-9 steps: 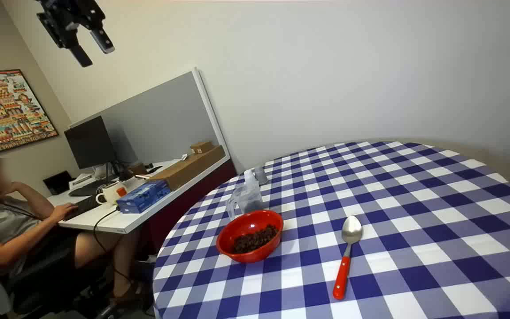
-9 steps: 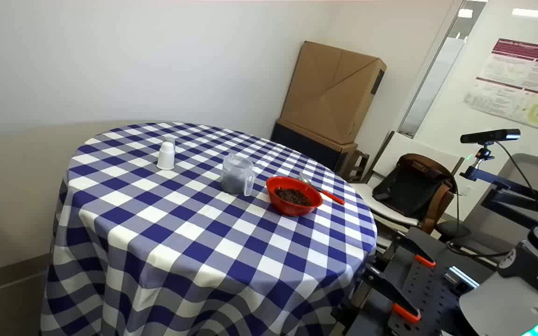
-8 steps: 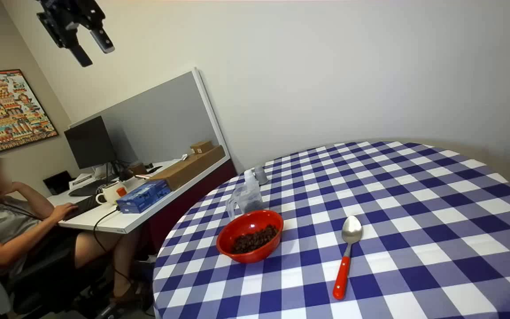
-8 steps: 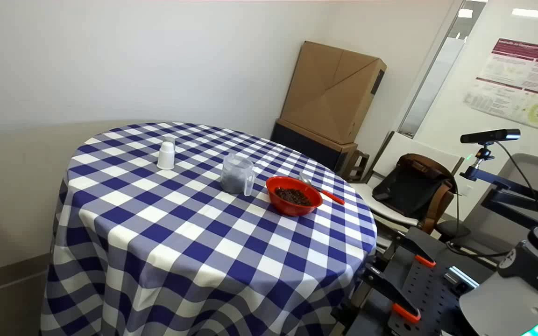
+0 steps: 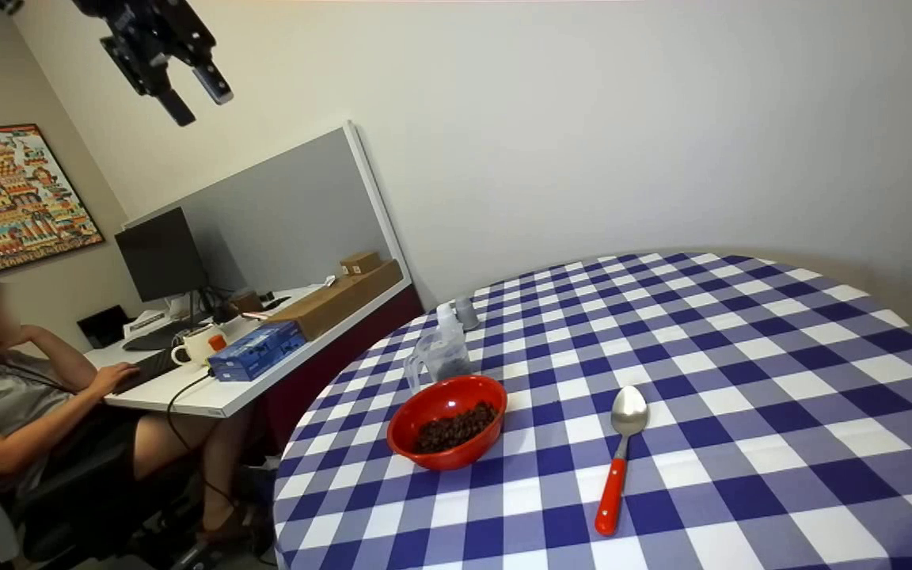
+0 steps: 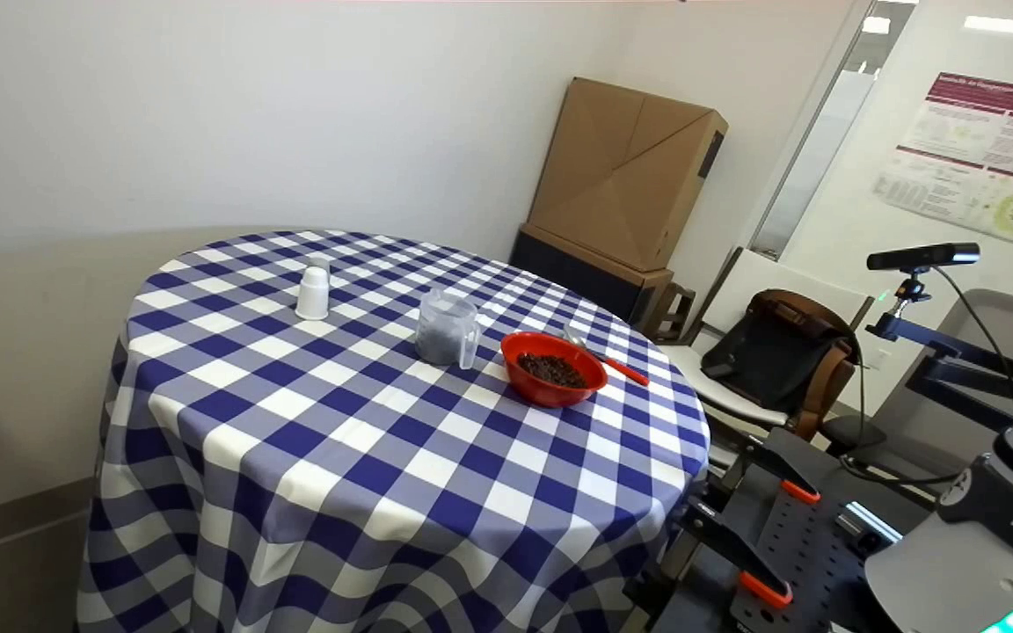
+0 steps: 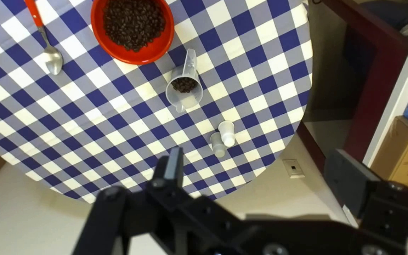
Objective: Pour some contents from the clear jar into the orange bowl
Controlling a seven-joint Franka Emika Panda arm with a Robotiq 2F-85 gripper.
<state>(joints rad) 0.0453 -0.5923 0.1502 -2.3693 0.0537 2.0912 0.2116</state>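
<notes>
The clear jar, a see-through jug with a handle, stands upright on the table behind the bowl in one exterior view and left of it in the other. In the wrist view the jar (image 7: pixel 190 102) shows dark beans inside, its handle towards the bowl. The orange bowl (image 5: pixel 436 401), red-orange and glossy, holds dark beans; it also shows in an exterior view (image 6: pixel 550 395) and at the top of the wrist view (image 7: pixel 147 58). My gripper (image 5: pixel 201 104) is high above, away from jar and bowl. In the wrist view its fingers (image 7: pixel 259 166) are wide apart with nothing between them.
A red-handled spoon (image 5: pixel 617 475) lies beside the bowl. A white cup (image 6: pixel 313 296) and a grey cup (image 7: pixel 218 145) stand upside down beyond the jar. The round table has a checked cloth (image 5: pixel 741 380). A desk (image 5: pixel 218 396) with a seated person is beside it.
In an exterior view my gripper has moved right and slightly down, still open. The jar, bowl, spoon and cups have not moved.
</notes>
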